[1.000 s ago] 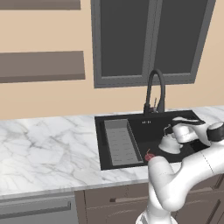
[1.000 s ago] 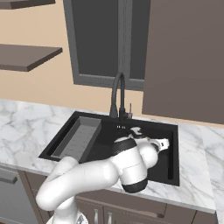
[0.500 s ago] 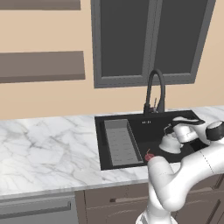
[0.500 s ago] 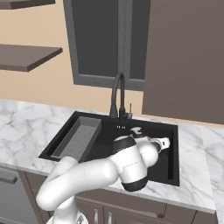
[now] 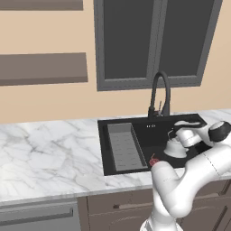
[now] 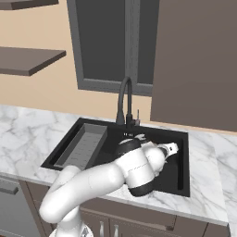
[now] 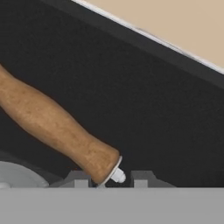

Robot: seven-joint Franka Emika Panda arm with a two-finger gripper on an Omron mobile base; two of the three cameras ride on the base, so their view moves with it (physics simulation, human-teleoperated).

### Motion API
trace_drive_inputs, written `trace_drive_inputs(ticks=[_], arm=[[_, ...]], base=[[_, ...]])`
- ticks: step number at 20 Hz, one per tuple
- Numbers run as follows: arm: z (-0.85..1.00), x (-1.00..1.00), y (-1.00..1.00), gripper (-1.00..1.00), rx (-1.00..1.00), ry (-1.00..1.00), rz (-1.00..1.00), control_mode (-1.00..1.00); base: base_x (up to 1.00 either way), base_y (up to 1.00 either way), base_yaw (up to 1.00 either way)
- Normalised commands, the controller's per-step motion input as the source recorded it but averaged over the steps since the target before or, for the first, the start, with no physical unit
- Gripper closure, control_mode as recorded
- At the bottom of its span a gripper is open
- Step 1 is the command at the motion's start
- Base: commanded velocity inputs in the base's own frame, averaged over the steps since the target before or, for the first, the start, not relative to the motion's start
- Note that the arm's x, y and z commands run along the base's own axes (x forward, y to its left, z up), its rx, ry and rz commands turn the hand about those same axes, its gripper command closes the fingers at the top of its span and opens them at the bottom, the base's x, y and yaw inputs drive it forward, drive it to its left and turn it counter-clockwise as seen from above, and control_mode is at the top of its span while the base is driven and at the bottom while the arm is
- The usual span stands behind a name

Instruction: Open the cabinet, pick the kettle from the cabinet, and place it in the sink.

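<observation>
Stage: near done | kettle [image 5: 175, 147] sits down in the black sink [image 5: 118, 124], right of the ribbed tray | claw [image 7: 107, 178] tips slightly apart around the wooden handle | left for you: lift clear.

The sink [image 5: 135, 124] is black, with a ribbed grey tray [image 5: 124, 146] along its left side and a black arched tap [image 5: 160, 92] behind it. Around the sink the counter [image 5: 49, 153] is white marble with grey veins. In the sink, the kettle [image 5: 175, 148] is silvery-white, its handle [image 7: 52, 127] light brown wood. Above the sink the cabinet [image 5: 153, 40] is dark grey; the wall [image 5: 49, 101] is tan.
</observation>
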Motion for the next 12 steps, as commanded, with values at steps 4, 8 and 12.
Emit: trace_drive_inputs(ticks=[4,8,12], arm=[[-0.35,-0.07,0.08,-1.00,-0.15,0.00,0.00,-1.00],[-0.30,-0.05,0.01,-1.00,-0.16,0.03,0.00,-1.00],[-0.27,-0.12,0.00,-1.00,-0.14,0.01,-0.01,-1.00]], base=[[0.00,0.00,0.00],[0.00,0.00,0.00],[0.00,0.00,0.00]])
